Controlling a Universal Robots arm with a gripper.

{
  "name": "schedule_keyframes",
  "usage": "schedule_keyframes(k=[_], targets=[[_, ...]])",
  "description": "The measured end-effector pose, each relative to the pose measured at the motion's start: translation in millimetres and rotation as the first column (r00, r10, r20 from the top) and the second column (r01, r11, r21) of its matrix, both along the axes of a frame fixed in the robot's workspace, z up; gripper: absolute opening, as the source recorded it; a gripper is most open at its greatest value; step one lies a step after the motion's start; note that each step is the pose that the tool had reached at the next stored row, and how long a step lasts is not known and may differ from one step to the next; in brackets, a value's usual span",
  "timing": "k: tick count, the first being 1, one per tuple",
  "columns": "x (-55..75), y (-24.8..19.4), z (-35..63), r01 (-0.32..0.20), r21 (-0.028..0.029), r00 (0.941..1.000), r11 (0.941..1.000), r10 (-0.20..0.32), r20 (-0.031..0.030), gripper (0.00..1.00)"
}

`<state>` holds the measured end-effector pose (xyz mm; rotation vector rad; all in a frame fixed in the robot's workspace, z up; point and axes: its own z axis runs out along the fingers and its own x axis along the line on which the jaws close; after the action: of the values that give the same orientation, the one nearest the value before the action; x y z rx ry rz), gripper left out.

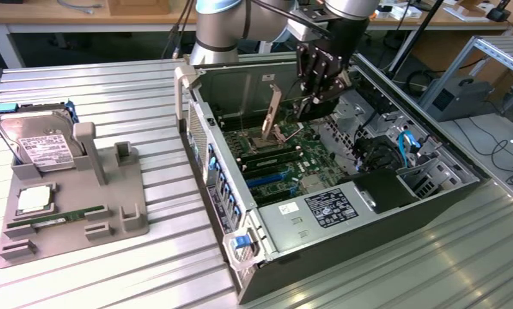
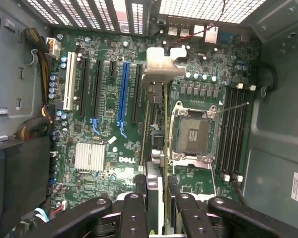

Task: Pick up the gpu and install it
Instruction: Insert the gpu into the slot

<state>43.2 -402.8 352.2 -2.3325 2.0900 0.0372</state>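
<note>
exterior view: in the upper centre of the frame the gripper [image 1: 312, 106] reaches down into the open computer case [image 1: 206, 129], clenched on the gpu [image 1: 278, 116]. the card hangs on edge from the fingers, its silver end bracket [image 1: 276, 96] standing upright on the side toward the exterior view's left, above the motherboard [image 1: 307, 154]. toward the exterior view's left, well apart from the case, the grey fixture [image 1: 110, 193] holds the hard drive [image 1: 42, 145] and the memory stick [image 1: 57, 219]; no gpu sits on it, so the pick-up part reads as done.

in the wrist view the gripper [image 2: 156, 198] has its dark fingers [image 2: 134, 213] pressed on both faces of the gpu [image 2: 159, 94], which is seen edge-on as a thin line running away from the camera to the end bracket [image 2: 163, 67]. the card lies between the blue slot [image 2: 123, 94] and the cpu socket [image 2: 193, 131], roughly parallel with the black slot just beside the blue one.

whether the card's lower edge touches a slot cannot be told from either view. judged from how high the bracket stands over the board, the card is not seated: the carry into the case looks complete, while lining up with the slot, pressing home and letting go are left.
</note>
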Motion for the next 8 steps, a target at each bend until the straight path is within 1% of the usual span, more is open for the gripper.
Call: schedule_keyframes(k=[1,4,5,8], targets=[[-0.2,-0.8,-0.1,0.0,0.0,1.0,1.0,0.0,0.0,0.27],[-1.3,-6.0,-0.4,0.0,0.0,1.0,1.0,0.0,0.0,0.27],[-1.3,-7.1,-0.5,0.0,0.0,1.0,1.0,0.0,0.0,0.27],[-1.3,-7.4,-0.5,0.0,0.0,1.0,1.0,0.0,0.0,0.27]])
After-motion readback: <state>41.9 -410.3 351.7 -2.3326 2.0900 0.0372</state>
